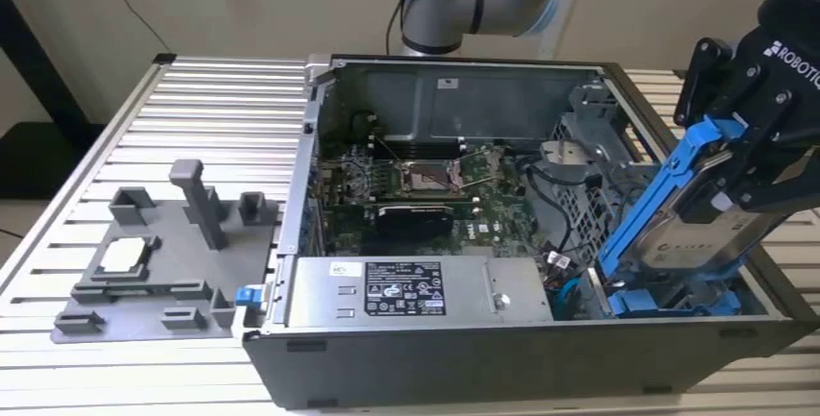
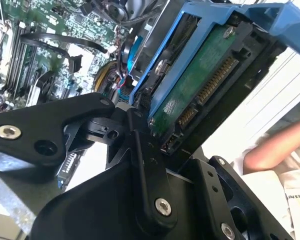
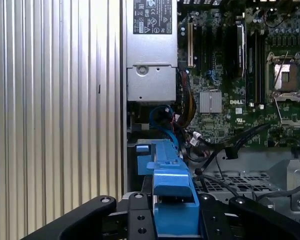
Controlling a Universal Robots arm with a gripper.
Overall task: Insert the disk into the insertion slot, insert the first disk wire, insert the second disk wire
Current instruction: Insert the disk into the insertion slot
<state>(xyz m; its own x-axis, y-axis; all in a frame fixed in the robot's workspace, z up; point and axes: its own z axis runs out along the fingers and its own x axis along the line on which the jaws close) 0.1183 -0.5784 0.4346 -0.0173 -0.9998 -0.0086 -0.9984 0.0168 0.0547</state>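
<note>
One gripper (image 1: 740,178) has its jaws closed across the thickness of the blue frame (image 1: 644,207) at its upper end, and so holds the disk (image 1: 688,243) at the exterior view's right end of the open computer case (image 1: 513,363). The disk stands steeply tilted: its upper end rises above the case's top rim, and its lower end is down inside the case near the front corner, by a second bit of blue plastic (image 1: 679,303). Whether that lower edge touches anything there cannot be told. The case's side wall runs just beside the disk on the exterior view's right, and the grey perforated drive cage (image 1: 587,183) stands just behind it, so room is tight on both sides. Black cables (image 1: 554,207) loop between the circuit board (image 1: 423,181) and the cage, close to the disk's inner edge. The labelled power box (image 1: 410,291) lies along the case front, apart from the disk. In the second wrist view the disk's green underside (image 2: 205,75) faces the camera, with a person's arm (image 2: 275,147) beyond the case. On the ribbed table (image 1: 192,99), well off to the exterior view's left, rests a grey fixture plate (image 1: 141,286).
</note>
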